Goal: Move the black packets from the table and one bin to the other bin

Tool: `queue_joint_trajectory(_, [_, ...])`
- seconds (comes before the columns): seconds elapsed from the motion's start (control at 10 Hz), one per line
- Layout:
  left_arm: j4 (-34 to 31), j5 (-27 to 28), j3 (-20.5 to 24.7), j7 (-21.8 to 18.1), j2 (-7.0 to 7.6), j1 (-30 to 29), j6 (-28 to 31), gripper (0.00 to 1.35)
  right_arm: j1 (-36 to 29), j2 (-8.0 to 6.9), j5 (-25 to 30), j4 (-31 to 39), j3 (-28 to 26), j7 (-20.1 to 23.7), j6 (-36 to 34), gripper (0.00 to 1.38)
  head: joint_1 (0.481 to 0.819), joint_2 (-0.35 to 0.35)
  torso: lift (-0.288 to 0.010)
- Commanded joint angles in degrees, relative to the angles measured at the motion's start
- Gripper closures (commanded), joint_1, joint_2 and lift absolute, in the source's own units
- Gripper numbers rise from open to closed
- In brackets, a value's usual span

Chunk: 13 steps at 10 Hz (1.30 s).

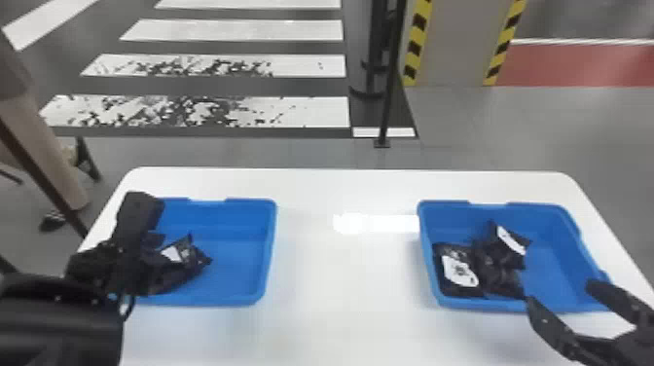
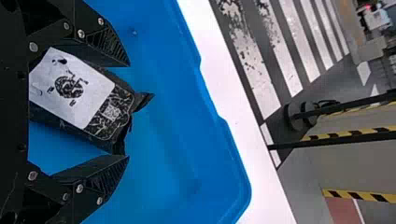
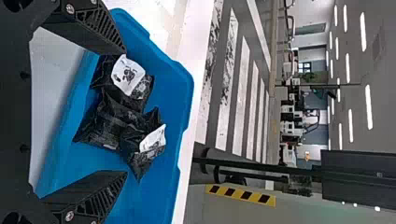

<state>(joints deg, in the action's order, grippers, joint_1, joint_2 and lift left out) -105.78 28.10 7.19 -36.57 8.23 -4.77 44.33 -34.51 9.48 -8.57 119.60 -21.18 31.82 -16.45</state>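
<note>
My left gripper [image 1: 146,265] is over the left part of the left blue bin [image 1: 238,243], by a black packet [image 1: 192,260] with a white label. In the left wrist view the left gripper [image 2: 128,111] is open, and the packet [image 2: 74,91] lies between its spread fingers. Several black packets [image 1: 491,272] are bunched in the left half of the right blue bin [image 1: 559,243]. My right gripper [image 1: 559,293] stands open at that bin's near edge. In the right wrist view the right gripper [image 3: 125,113] has nothing gripped; the packets [image 3: 112,116] are beyond its fingertips.
Both bins stand on a white table [image 1: 340,277], with bare tabletop between them. On the floor beyond the table are a black post [image 1: 389,73] and a column [image 1: 452,44] with yellow-black striped edges.
</note>
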Motion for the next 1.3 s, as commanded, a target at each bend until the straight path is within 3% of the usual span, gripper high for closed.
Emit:
queue_joint_trajectory(0.0, [1.65,0.13,-0.11,-0.44,0.56,1.40,2.77,0.36,0.34,0.01,0.00,-0.42,0.16,0.09,0.00,0.10,0.695,0.004,-0.110])
queue_joint_trajectory(0.4, [3.33,1.73,1.95,-2.02,1.35,2.25,7.69,0.36,0.90,0.01,0.34,-1.12,0.50,0.35,-0.14,0.11,0.695,0.044,-0.110])
queue_joint_trajectory(0.8, [10.08,0.47,0.69,-2.81,1.70,5.48,7.13,0.39,2.03,0.01,0.45,-2.39,1.19,0.79,-0.14,0.11,0.695,0.058,-0.110])
queue_joint_trajectory(1.0, [10.08,1.04,0.12,-1.67,1.44,5.34,6.85,1.25,1.75,0.01,0.23,-2.53,1.19,0.88,-0.14,0.10,0.695,0.054,-0.110])
queue_joint_trajectory(1.2, [9.94,0.01,0.81,-1.58,1.17,4.78,4.60,1.21,1.61,0.10,-0.12,-2.67,1.19,0.97,-0.14,0.11,0.695,0.054,-0.110])
